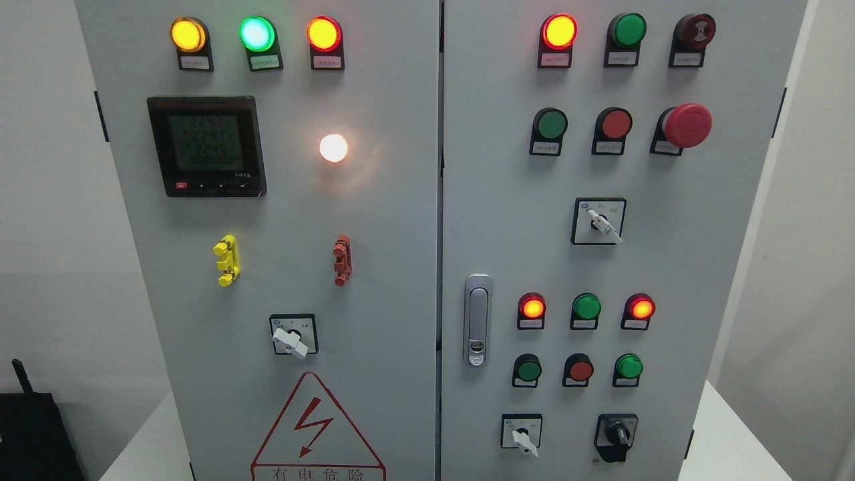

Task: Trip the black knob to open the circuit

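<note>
In the head view neither hand nor any fingers show, so I cannot tell whether they are wide, narrow or holding anything, and the black knob (616, 435) can only be placed on the cabinet (401, 267): it sits at the bottom right of the right-hand door, just right of a white switch (522, 435) and below a green lamp (628, 367). To do the step well, I judge a hand should come up from below, pinch the knob's raised grip squarely and twist without brushing the white switch. The knob is small, glossy black, with its grip standing about upright.
</note>
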